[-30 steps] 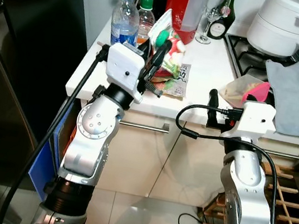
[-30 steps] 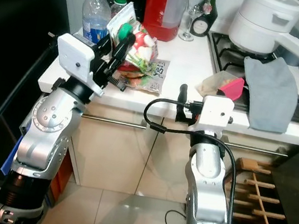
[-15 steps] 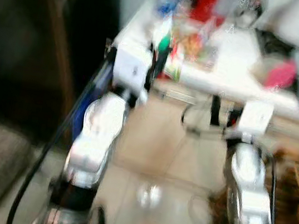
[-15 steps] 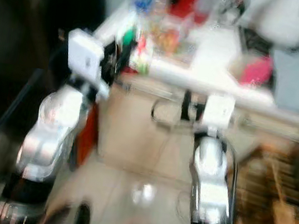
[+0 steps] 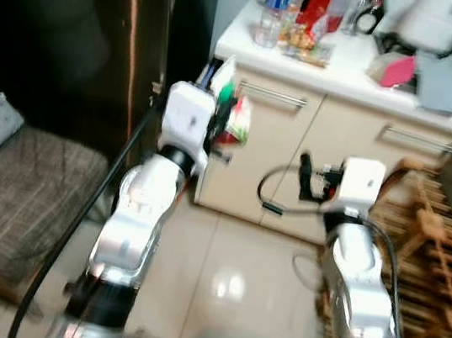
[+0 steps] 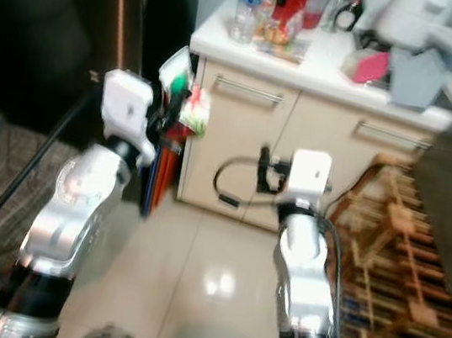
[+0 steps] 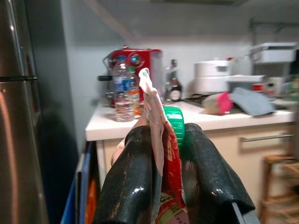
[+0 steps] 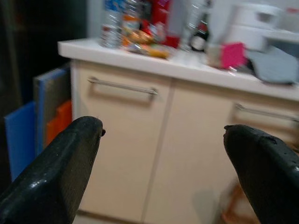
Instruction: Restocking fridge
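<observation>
My left gripper (image 5: 224, 116) is shut on a red and white food bag with a green screw cap, held up in the air in front of the cabinet. In the left wrist view the bag (image 7: 160, 140) is pinched between the two black fingers (image 7: 133, 177). The dark steel fridge (image 5: 125, 43) stands to the left, its door shut; its edge (image 7: 18, 116) also lies beside the bag. My right gripper (image 5: 304, 174) is open and holds nothing; it faces the cabinet doors (image 8: 126, 140) with a wide gap between its fingertips.
The white counter (image 5: 350, 75) carries water bottles (image 5: 273, 10), a red machine, a pink item and a grey cloth. A wooden rack (image 5: 435, 251) stands on the right. A cushioned seat (image 5: 19, 189) lies on the left. Blue and orange boards (image 8: 23, 135) lean beside the cabinet.
The whole view has pulled back from the counter and swung left, blurred on the way. The bag has come off the counter in my left gripper. The right gripper stays open.
</observation>
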`<state>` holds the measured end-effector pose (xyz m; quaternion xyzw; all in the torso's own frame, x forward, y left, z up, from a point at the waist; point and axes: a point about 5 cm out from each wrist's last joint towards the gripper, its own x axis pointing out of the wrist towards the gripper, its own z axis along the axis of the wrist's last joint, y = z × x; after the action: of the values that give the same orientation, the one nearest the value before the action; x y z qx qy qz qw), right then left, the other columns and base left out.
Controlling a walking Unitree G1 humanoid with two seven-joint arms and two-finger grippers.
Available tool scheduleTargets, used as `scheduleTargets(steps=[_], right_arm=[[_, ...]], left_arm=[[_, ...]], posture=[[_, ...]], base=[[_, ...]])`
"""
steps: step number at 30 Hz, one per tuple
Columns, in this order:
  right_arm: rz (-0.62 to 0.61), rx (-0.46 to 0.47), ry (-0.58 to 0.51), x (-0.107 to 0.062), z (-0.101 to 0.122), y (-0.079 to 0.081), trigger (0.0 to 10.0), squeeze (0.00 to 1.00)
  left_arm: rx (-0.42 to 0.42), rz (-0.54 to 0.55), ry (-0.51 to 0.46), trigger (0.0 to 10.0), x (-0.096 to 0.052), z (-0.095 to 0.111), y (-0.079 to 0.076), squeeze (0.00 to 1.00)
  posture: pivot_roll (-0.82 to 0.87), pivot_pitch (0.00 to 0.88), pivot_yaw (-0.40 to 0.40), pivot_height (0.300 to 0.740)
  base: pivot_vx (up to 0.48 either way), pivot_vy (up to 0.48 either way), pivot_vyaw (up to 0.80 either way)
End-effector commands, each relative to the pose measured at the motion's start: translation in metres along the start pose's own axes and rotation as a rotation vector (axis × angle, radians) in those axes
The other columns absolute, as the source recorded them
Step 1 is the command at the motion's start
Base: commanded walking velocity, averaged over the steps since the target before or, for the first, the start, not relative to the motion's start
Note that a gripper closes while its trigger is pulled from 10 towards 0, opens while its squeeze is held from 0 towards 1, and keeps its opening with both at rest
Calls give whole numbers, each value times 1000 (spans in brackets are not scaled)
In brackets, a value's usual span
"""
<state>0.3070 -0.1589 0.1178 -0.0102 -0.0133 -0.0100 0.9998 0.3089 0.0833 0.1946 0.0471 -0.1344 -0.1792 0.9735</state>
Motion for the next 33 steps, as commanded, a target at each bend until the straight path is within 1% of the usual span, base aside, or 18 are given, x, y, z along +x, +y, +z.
scheduleTargets(steps=[1, 5, 8, 11, 12, 14, 17, 20, 28, 33], right_arm=[[-6, 20, -19, 7, 6, 2, 10000, 0], [-7, 27, -25, 10, 7, 4, 10000, 0], [-10, 23, -22, 9, 3, 3, 10000, 0], [-15, 20, -21, 8, 2, 1, 10000, 0], [-15, 20, -21, 8, 2, 1, 10000, 0], [-21, 13, -16, 6, -1, -1, 10000, 0], [-21, 1, -7, 3, -4, -5, 10000, 0], [-46, -1, 26, -4, -13, -12, 10000, 0], [-38, -17, 36, -10, -19, -12, 10000, 0], [-46, -19, 37, -11, -20, -14, 10000, 0]], left_arm=[[1, 30, -2, 10000, 4, -1, 7, 0], [9, 43, 28, 10000, 5, -11, 11, 0], [29, 28, 70, 10000, 0, -23, 13, 0], [33, 18, 98, 10000, -5, -33, 13, 0], [33, 18, 98, 10000, -5, -33, 13, 0], [32, 25, 118, 10000, -8, -43, 14, 0], [31, 32, 124, 10000, -12, -47, 16, 0], [11, 27, 122, 10000, -17, -48, 16, 0], [10, -9, 104, 10000, -12, -48, 8, 0], [7, -17, 100, 10000, -8, -47, 9, 0]], posture=[[18, 0, -43, 740], [14, 0, -29, 740], [1, 0, -13, 740], [-8, 0, -10, 740], [-8, 0, -10, 740], [-11, 0, -9, 740], [-19, 0, -10, 740], [-22, 0, -12, 740], [-37, 0, -4, 740], [-47, 0, 0, 740]], base=[[0, -472, 0], [0, -470, 0], [0, -469, 0], [0, -467, 0], [0, -465, 0], [0, -465, 0], [0, -462, 0], [0, -439, 0], [30, -421, 0], [96, -415, 0]])
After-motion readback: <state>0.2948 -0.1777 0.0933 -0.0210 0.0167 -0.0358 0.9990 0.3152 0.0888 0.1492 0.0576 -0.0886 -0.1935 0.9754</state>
